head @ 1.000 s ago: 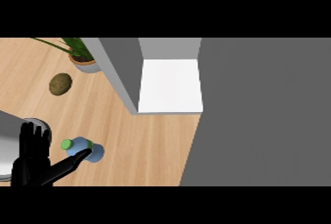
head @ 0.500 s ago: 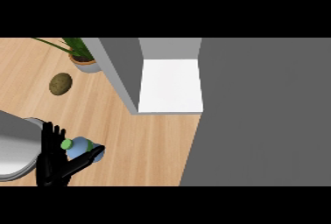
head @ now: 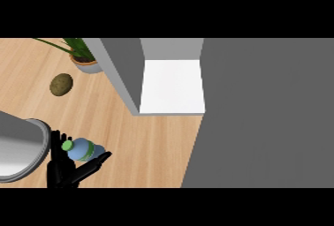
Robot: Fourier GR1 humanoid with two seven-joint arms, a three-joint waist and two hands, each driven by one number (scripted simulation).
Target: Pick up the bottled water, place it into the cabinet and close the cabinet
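Observation:
The bottled water (head: 82,150), pale blue with a green cap, stands on the wooden counter (head: 150,145) at the lower left. My left hand (head: 60,170) comes up from the lower edge around it. Straight fingers (head: 57,143) rise along the bottle's left side and the thumb (head: 96,161) spreads out under its right side. The fingers are not curled round it. The grey cabinet (head: 261,110) fills the right side; its door (head: 123,75) stands open and shows a white shelf (head: 173,86). My right hand shows nowhere.
A brown potato (head: 61,84) lies on the counter at the upper left. A potted plant (head: 85,63) stands behind it by the cabinet door. A grey metal object (head: 20,148) covers the left edge.
My left hand has swung from low and left of the bottle to up against it, fingers now along its left side and thumb on its right. The bottle has stayed put.

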